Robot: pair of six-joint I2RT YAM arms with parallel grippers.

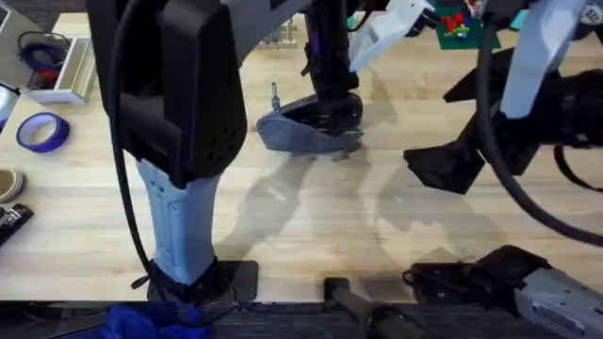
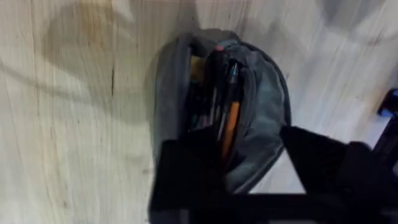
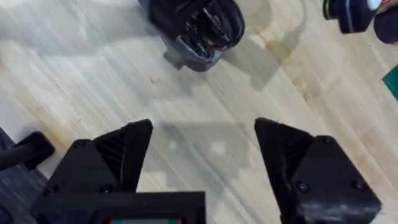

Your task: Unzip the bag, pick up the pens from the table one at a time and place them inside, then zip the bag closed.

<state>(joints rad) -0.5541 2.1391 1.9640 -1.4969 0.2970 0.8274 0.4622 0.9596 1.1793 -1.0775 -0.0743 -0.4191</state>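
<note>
Overhead, the pale plank surface (image 1: 311, 207) carries the bag (image 1: 306, 132) far of centre, the left tool (image 1: 332, 118) down on it. Left wrist: bag unzipped, pens (image 2: 225, 109) inside — its tool spread around the near end. Right wrist: right tool (image 3: 205, 155) spread, empty, well apart from the bag.

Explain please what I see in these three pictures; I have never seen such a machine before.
These are two robot arms at a wooden table. One camera looks down from above; the other two sit on the wrists. The left gripper hangs right over a small grey-blue bag, its fingers spread on either side of it. The bag is unzipped, with pens inside. The right gripper is open, holds nothing, and hovers over bare wood off to one side. Rolls of tape lie at the table's edge.
</note>
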